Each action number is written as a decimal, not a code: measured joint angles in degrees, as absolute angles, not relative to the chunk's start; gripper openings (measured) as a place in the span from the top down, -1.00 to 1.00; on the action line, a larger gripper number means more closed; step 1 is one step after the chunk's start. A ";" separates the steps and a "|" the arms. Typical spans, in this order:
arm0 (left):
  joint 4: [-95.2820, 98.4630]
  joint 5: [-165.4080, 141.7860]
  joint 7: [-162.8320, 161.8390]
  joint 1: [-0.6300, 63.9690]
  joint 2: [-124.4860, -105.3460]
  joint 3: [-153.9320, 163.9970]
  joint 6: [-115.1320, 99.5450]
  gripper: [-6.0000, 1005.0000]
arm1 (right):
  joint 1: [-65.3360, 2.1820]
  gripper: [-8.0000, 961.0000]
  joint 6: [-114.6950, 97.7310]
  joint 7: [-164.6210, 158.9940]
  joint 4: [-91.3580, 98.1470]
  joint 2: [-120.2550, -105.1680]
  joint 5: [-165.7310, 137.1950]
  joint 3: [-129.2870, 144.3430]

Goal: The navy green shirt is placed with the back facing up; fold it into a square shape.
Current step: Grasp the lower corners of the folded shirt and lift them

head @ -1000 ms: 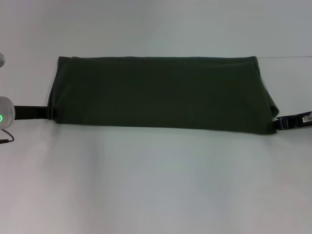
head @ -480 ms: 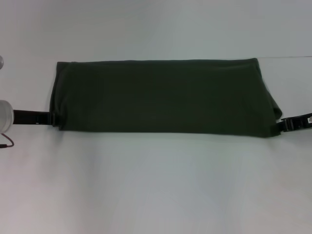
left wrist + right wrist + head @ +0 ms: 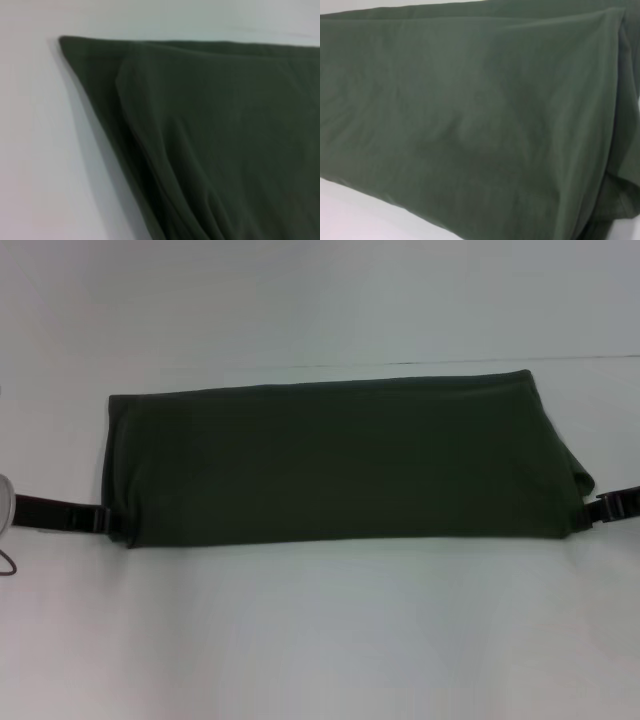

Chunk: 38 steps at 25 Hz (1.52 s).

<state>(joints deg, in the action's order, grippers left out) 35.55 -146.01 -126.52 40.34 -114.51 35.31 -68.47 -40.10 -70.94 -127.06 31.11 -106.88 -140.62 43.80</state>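
The navy green shirt (image 3: pixel 340 465) lies as one long, wide band across the white table (image 3: pixel 320 640). My left gripper (image 3: pixel 112 522) comes in from the left and meets the band's near left corner. My right gripper (image 3: pixel 590 512) comes in from the right and meets the near right corner. Each one is shut on the fabric at its corner. In the left wrist view, the shirt (image 3: pixel 225 140) shows as layered folds ending in a pointed far corner. Smooth green cloth of the shirt (image 3: pixel 470 115) takes up nearly all of the right wrist view.
Bare white table surface surrounds the shirt, with a broad strip in front of it toward me and another behind it. A thin line (image 3: pixel 590 358) crosses the table behind the band at the right.
Both grippers have moved toward me, and the near edge of the shirt has come with them. The whole band now lies closer to the front of the table.
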 joint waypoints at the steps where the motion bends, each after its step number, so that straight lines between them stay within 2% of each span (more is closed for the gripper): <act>1: 35.66 -146.25 -126.57 40.31 -114.48 35.06 -69.33 0.95 | -39.98 0.96 -71.34 -126.99 31.17 -106.83 -140.62 43.79; 12: 37.98 -151.81 -127.59 40.31 -113.46 32.43 -78.27 0.95 | -37.65 0.96 -76.22 -125.68 32.14 -106.79 -140.36 43.20; 16: 38.33 -154.23 -127.89 40.73 -112.98 31.84 -81.64 0.95 | -36.29 0.96 -77.48 -125.68 33.40 -107.19 -140.32 42.69; 30: 38.91 -154.22 -127.36 41.52 -112.99 32.17 -83.69 0.95 | -35.55 0.96 -78.50 -125.64 34.02 -108.05 -140.41 41.83; 38: 38.85 -154.40 -127.89 41.70 -113.00 32.04 -83.58 0.95 | -35.61 0.88 -78.93 -126.22 34.02 -107.92 -140.31 40.74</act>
<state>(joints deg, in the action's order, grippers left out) 38.85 -154.40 -127.89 41.70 -113.00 32.04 -83.58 -35.61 -78.93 -126.22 34.02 -107.92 -140.31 40.74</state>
